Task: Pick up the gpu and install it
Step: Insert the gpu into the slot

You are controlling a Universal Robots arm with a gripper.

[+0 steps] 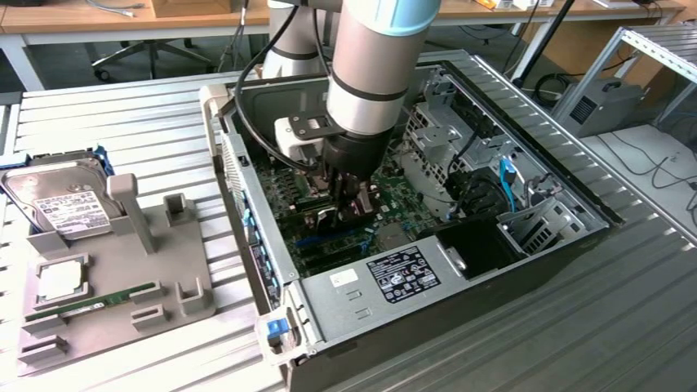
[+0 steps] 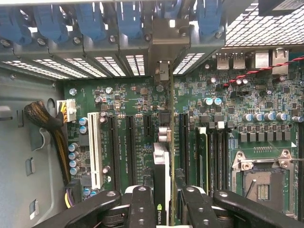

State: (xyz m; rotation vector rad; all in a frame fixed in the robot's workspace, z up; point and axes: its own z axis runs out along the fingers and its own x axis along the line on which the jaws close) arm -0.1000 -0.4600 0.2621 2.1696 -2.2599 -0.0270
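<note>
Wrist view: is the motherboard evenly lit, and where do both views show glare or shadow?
Wrist view: motherboard evenly lit, glare on the slot covers, gripper dark around the gpu. Exterior view: arm shades the case interior; table bright.

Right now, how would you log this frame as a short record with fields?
gripper: inside the open computer case, fingers closed on the gpu
gpu: held edge-on over the motherboard slots; seated or not, cannot tell
grey holder: at the exterior view's left, carrying hard drive and RAM stick
</note>
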